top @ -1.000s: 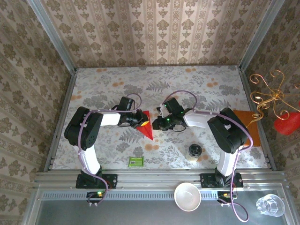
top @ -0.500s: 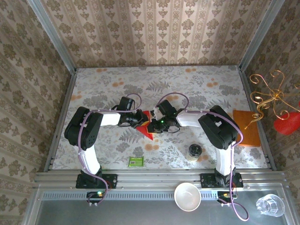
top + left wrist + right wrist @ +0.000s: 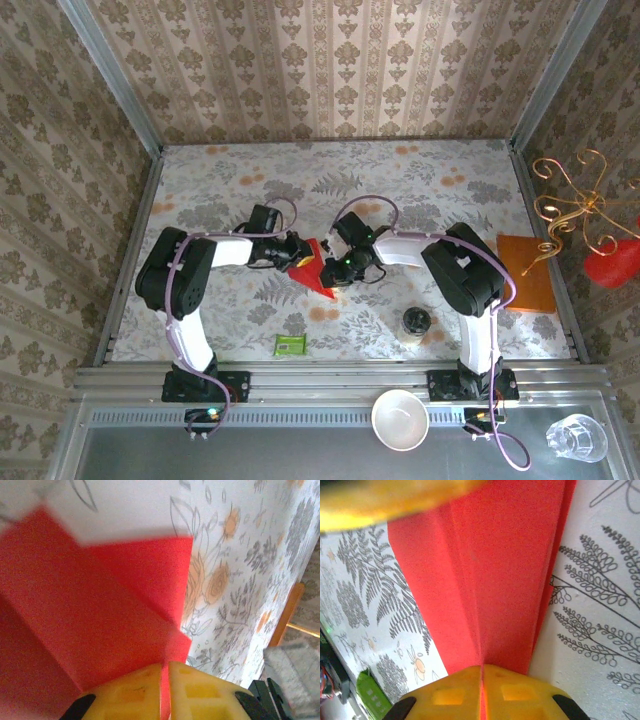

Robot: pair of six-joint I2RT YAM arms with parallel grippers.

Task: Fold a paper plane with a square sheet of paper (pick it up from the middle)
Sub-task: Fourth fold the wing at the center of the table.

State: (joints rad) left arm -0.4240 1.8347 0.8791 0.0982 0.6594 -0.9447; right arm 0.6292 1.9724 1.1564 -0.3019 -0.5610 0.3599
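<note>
The bench [image 3: 430,200] is the biggest thing, with a grey cloth full of leaves and flowers. Two black and white arms stand at its near edge, the left arm [image 3: 185,275] and the right arm [image 3: 465,265]. Both bend in toward the middle until their tips almost meet.

An orange pad [image 3: 530,272] lies flat at the right side of the bench, well apart from the arms.

The red paper [image 3: 318,272] is near the middle of the bench, right between the two arm tips. It is folded into a smaller shape with a sharp point aimed at the near edge. From the left wrist, the red paper [image 3: 100,605] shows folded flaps and creases. The left jaws are pressed together on its edge, with a thin red strip between the yellow pads [image 3: 130,692]. From the right wrist, the red paper [image 3: 505,570] has long creases. The right jaws pinch it too, yellow pads [image 3: 445,695] tight on a red sliver. I cannot tell if the paper touches the bench.

A white bowl [image 3: 400,420] and a clear glass [image 3: 575,437] sit on the metal shelf in front. A small jar [image 3: 417,323] stands near the right arm. A little green packet [image 3: 290,345] lies near the front edge.
</note>
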